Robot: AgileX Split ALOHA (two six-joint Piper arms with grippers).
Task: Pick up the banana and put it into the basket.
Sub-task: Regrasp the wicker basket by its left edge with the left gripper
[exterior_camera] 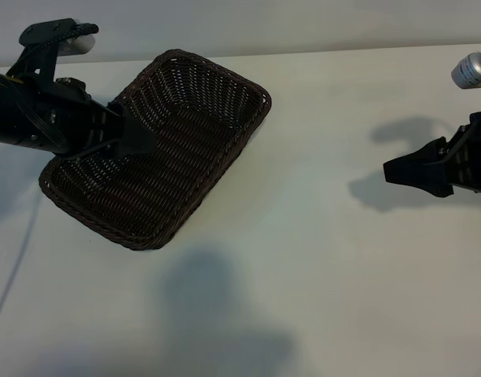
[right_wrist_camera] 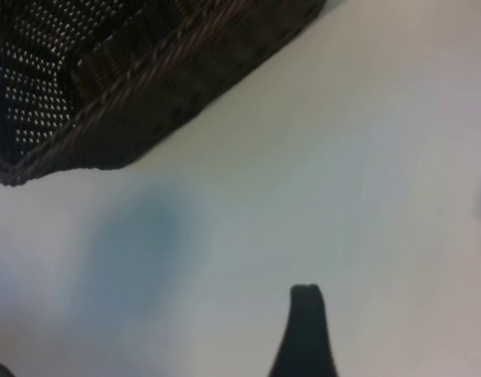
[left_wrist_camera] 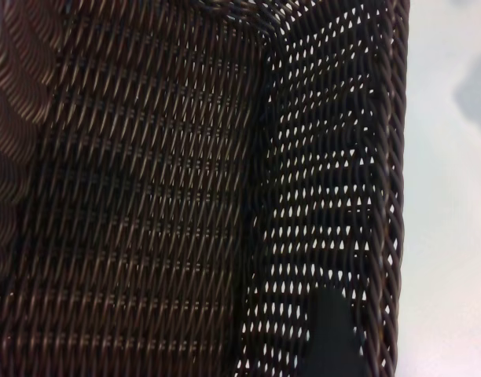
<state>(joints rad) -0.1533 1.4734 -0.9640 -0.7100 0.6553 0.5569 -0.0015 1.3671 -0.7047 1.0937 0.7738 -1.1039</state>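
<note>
The dark-brown woven basket [exterior_camera: 163,232] lies askew on the white table at the left. My left gripper [exterior_camera: 137,135] reaches in over its left rim and hangs above the woven floor. In the left wrist view one black finger [left_wrist_camera: 331,334] shows close to the basket's side wall [left_wrist_camera: 335,157], with nothing between the jaws. My right gripper [exterior_camera: 391,170] hovers open over bare table at the far right, holding nothing. One of its fingers [right_wrist_camera: 305,330] shows in the right wrist view, with the basket [right_wrist_camera: 146,86] farther off. The banana is out of view.
The white table [exterior_camera: 343,275] stretches between the basket and the right arm. Soft shadows lie on it below the basket and beside the right gripper. A cable [exterior_camera: 12,275] runs down the left edge.
</note>
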